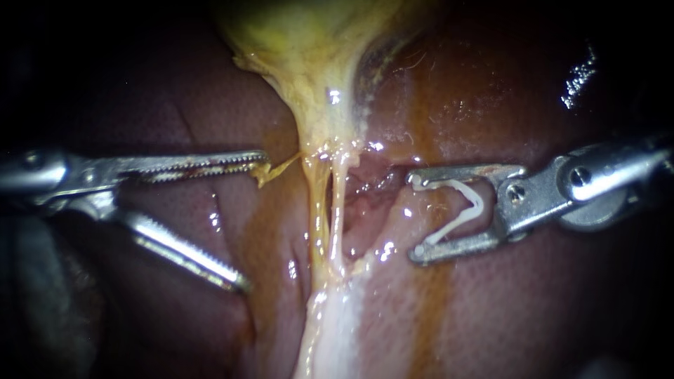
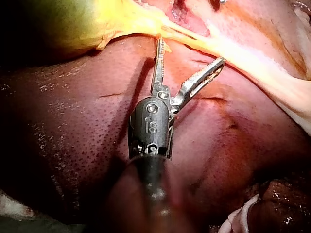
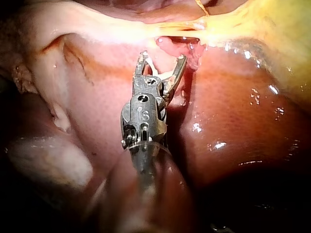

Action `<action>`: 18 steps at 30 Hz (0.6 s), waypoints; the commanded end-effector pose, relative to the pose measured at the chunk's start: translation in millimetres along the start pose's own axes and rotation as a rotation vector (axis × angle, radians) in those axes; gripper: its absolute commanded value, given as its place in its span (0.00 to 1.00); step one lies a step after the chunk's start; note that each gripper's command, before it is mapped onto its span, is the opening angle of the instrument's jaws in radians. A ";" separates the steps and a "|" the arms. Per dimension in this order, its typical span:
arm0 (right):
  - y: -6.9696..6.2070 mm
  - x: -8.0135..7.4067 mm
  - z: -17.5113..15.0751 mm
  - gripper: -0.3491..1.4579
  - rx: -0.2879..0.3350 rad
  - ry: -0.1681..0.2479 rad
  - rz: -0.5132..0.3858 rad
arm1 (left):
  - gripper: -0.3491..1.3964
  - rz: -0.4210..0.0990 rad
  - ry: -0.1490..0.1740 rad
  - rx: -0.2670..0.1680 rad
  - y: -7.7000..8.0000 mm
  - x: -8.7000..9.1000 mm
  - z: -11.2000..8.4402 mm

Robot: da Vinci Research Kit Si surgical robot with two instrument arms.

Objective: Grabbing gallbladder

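One liver (image 1: pixel 491 309) fills most of the endoscope view, dark red and wet, with brownish-orange streaks running down it. One gallbladder (image 1: pixel 309 42) lies at the top, yellow-green, and narrows downward into a pale neck at the middle of the view.

Two instruments come in. The left instrument (image 1: pixel 255 222) has its end effector spread wide and grips nothing. Its upper toothed jaw reaches level toward the neck, with its tip at a small yellow shred (image 1: pixel 270 172) hanging off the neck's left edge, and its lower jaw angles down over the liver. The right instrument (image 1: pixel 415 216) has its end effector parted and holds one clip between the jaws. Their tips stand just beside the pink tissue to the right of the neck, apart from it.

Two tubes run down from the neck side by side, a yellowish one on the left (image 1: pixel 317 210) and a paler one on the right (image 1: pixel 338 210). A narrow gap lies between them, and they merge below into a whitish band.

The clip (image 1: pixel 472 203) is white and V-shaped, with one leg lying along each jaw.
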 end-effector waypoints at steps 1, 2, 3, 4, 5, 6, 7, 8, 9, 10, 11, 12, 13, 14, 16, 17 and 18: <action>0.0 0.0 0.0 0.47 0.000 0.000 0.000 | 0.85 0.000 0.000 -0.001 -0.1 0.0 0.0; 0.0 0.0 0.0 0.47 0.000 0.000 0.000 | 0.85 0.006 0.000 -0.002 -0.3 -0.1 0.0; 0.0 0.0 0.0 0.47 0.000 0.000 0.000 | 0.84 0.006 0.000 -0.002 -0.4 -0.1 0.1; 0.0 0.0 0.0 0.47 0.000 0.000 0.000 | 0.84 0.007 0.000 -0.003 -0.7 -0.2 0.2; 0.0 0.0 0.0 0.47 0.000 0.000 0.000 | 0.83 0.007 0.000 -0.003 -1.0 -0.2 0.2; 0.0 0.0 0.0 0.47 0.000 0.000 0.000 | 0.83 0.007 0.000 -0.004 -1.5 -0.3 0.4; 0.0 0.0 0.0 0.47 0.000 0.000 0.000 | 0.83 0.008 0.000 -0.005 -2.0 -0.4 0.5; 0.0 0.0 0.0 0.47 0.000 0.000 0.000 | 0.83 0.008 0.000 -0.009 -2.4 -0.5 0.7; 0.0 0.0 0.0 0.47 0.000 0.000 0.000 | 0.83 0.009 0.000 -0.010 -3.1 -0.6 0.9; 0.0 0.0 0.0 0.47 0.000 0.000 0.000 | 0.82 0.009 0.000 -0.008 -3.6 -0.7 1.1; 0.0 0.0 0.0 0.47 0.000 0.000 0.000 | 0.82 0.009 0.000 -0.005 -4.1 -0.7 1.3; 0.0 0.0 0.0 0.47 0.000 0.000 0.000 | 0.81 0.009 0.000 0.001 -4.7 -0.8 1.6; 0.0 0.0 0.0 0.47 0.000 0.000 0.000 | 0.81 0.009 0.000 0.001 -5.2 -0.9 1.8; 0.0 0.0 0.0 0.47 0.000 0.000 0.000 | 0.80 0.009 0.000 0.005 -5.8 -0.9 2.0; 0.0 0.0 0.0 0.47 0.001 0.000 0.000 | 0.79 0.008 0.000 0.007 -6.8 -1.0 2.6; 0.0 0.0 0.0 0.47 0.001 0.000 0.000 | 0.78 0.008 0.000 0.008 -7.2 -1.0 2.9; 0.0 0.0 0.0 0.47 0.001 0.000 0.000 | 0.76 0.008 0.000 0.008 -7.4 -1.1 3.1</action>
